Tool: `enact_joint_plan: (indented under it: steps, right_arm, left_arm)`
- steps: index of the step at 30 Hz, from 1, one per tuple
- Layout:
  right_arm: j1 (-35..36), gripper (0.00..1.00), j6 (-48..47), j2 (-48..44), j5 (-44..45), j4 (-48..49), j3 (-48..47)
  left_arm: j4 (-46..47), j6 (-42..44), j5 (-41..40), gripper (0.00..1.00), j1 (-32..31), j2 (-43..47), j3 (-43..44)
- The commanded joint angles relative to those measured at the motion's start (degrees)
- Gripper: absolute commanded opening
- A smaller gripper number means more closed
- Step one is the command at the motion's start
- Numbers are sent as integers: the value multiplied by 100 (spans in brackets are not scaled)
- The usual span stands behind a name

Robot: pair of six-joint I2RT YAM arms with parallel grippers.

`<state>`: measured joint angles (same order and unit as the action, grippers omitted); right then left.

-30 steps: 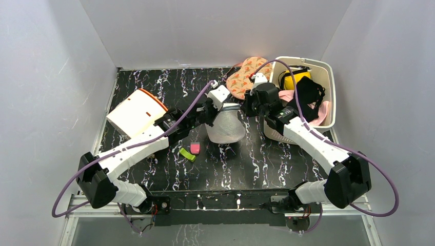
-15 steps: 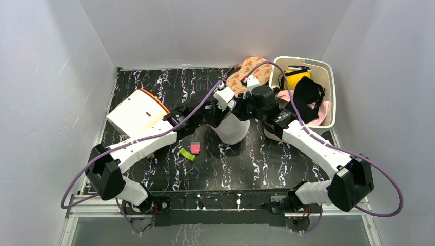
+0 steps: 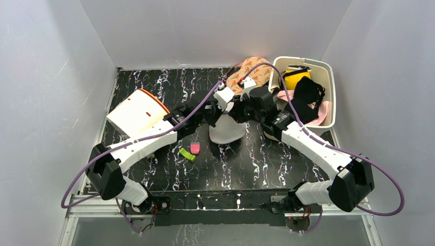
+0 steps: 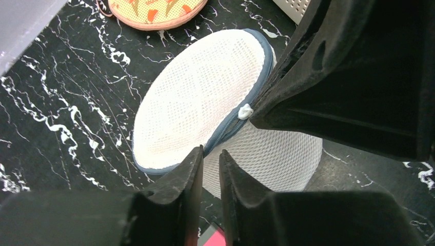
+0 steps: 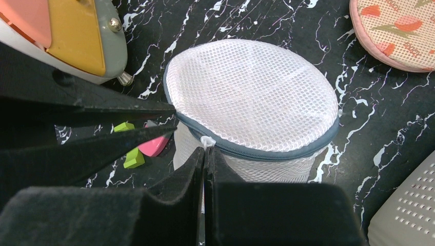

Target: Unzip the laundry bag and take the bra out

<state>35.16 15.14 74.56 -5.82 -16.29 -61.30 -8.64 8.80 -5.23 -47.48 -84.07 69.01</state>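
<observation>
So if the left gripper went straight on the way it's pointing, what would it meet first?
The laundry bag: the left gripper has its fingers aimed at the blue zipped rim, seemingly right at it, though depth is hard to judge.

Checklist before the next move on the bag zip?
1. Right claw shut on pull: ok.
2. Left claw gripping bag rim: cannot tell; tips sit at the rim with a narrow gap.
3. Zip opened: not ok, closed along the visible rim.
4. Pouch clear of bag: ok, apart.
5. Bra seen inside: cannot tell through the mesh.
</observation>
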Motion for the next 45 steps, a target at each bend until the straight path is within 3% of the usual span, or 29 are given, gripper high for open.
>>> enact_joint_plan:
  steps: [1, 3, 10, 13, 15, 18, 23, 32, 40, 45]
  right_arm:
    - [26, 0, -8, -238, 59, 362, -147]
    - [24, 0, -24, -245, 99, 319, -146]
    - [25, 0, -56, -270, 213, 243, -117]
    - [24, 0, -43, -265, 74, 241, -168]
    - [25, 0, -24, -253, -4, 233, -212]
    - [22, 0, -20, -253, -50, 201, -227]
    - [37, 0, 2, -284, -132, 170, -192]
    - [78, 0, 23, -363, -216, 153, -203]
    - [96, 0, 35, -386, 172, 72, -116]
    - [86, 0, 165, -388, 717, 3, -79]
  left_arm:
    - [-25, 0, -34, 5, -32, 98, 218]
    - [-16, 7, -75, 0, -33, 110, 209]
    - [89, 12, -84, 0, -30, 247, 125]
    - [106, 23, 42, 31, -36, 247, 105]
    - [109, -4, 113, 40, -41, 220, 110]
    - [109, -42, 166, 41, -42, 138, 116]
    - [36, -49, 137, 33, -42, 26, 183]
    - [24, -54, 251, 28, -41, 6, 189]
    - [60, -8, 84, 0, -42, 185, 157]
    - [239, 55, 5, 0, -42, 413, -7]
